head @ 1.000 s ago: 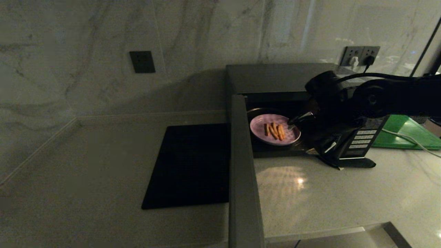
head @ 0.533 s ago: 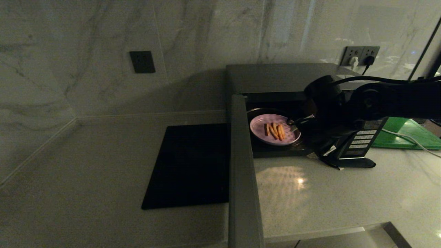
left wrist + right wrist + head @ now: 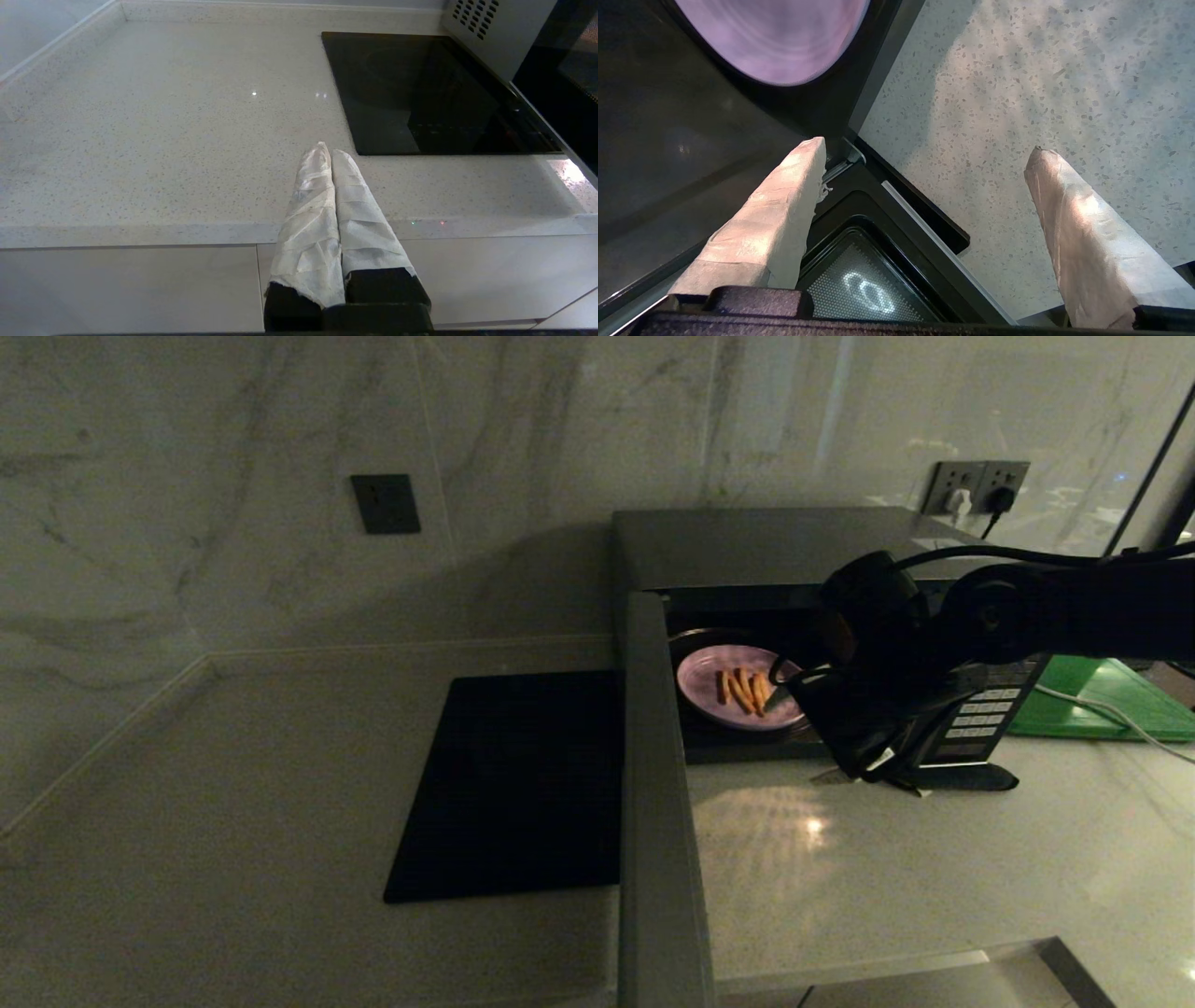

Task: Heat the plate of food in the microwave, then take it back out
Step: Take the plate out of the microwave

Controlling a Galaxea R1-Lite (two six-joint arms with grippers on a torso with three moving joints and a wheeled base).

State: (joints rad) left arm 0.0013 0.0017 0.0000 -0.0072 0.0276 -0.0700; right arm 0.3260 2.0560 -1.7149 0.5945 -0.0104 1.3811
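Marble-walled kitchen counter (image 3: 840, 859): the right gripper (image 3: 924, 154) is moving in at the microwave (image 3: 747, 546) doorway, fingers spread empty, toward the plate of food (image 3: 738, 689) inside, so gripping the plate looks next; left gripper (image 3: 331, 156) parked, pinched closed.

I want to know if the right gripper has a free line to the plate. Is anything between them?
Nothing visible: the right gripper, open, hangs at the microwave opening, its door swung wide, the plate of food just inside.

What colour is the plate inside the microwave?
Pale lavender; the plate holds orange-yellow sticks. The head view shows it best, inside the microwave.
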